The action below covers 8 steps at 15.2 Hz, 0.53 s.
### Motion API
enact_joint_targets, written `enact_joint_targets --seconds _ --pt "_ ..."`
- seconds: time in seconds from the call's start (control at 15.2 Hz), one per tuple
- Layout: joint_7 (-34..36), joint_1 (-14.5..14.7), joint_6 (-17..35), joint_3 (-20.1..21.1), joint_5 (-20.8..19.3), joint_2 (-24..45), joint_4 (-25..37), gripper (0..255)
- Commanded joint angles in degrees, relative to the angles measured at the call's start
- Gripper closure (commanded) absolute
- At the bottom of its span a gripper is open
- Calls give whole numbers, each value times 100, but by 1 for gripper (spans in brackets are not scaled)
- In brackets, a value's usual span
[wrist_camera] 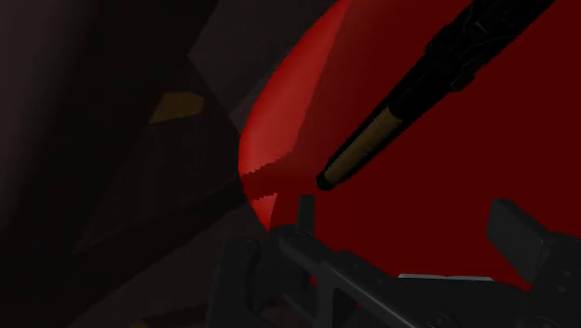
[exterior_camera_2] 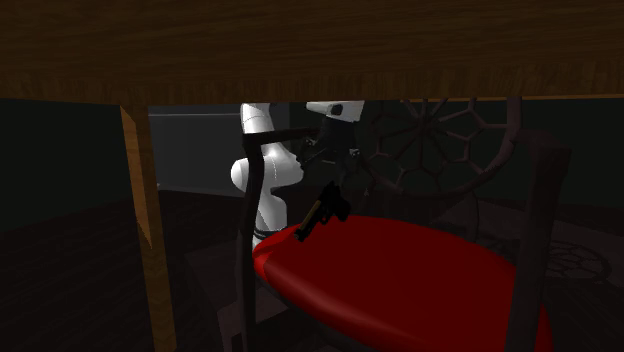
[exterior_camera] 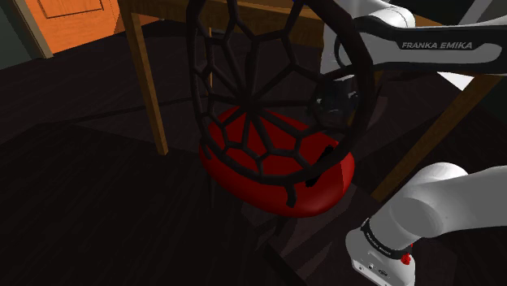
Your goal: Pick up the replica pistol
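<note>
Second exterior view puts the pistol (exterior_camera_2: pixel 325 212) mid-frame, tilted at the red chair cushion's (exterior_camera_2: pixel 420 285) left end, with the tool (wrist_camera: pixel 405 212) spread and empty just short of it; grasping and lifting apparently remain.

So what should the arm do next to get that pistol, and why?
Probably ease the gripper closer to the pistol. Its fingers stand apart, and the pistol lies on the red seat ahead of them, not yet between them. The second exterior view also shows the gripper above the pistol with a gap between. Closing now would likely catch nothing.
</note>
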Motion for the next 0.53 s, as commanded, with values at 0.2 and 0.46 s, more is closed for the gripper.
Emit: enact_joint_targets --seconds 0.2,0.46 --pt "2132 -655 -94 341 269 542 -405 0" --pt "2169 -655 241 371 280 638 -646 0"
